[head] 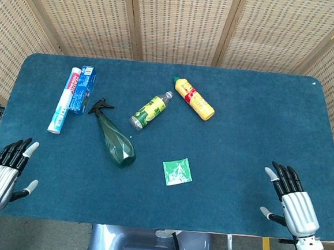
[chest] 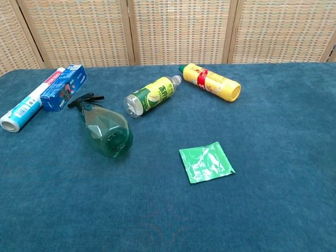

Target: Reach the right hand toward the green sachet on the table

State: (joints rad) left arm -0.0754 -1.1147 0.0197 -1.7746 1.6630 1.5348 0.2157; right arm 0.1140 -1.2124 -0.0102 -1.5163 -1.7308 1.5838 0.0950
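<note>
Blue table [head: 259, 126], green sachet [head: 177, 172], spray bottle [head: 114, 137], two bottles, toothpaste [head: 63, 99]

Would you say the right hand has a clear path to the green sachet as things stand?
Probably yes: the right hand is open at the table's near edge, and only bare blue cloth lies between it and the green sachet.

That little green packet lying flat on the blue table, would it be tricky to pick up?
Probably. The green sachet lies flat on the cloth, so fingers have little edge to catch. Its glossy, crinkled film looks thin and floppy, likely light and somewhat slippery. It should slide rather than roll.
</note>
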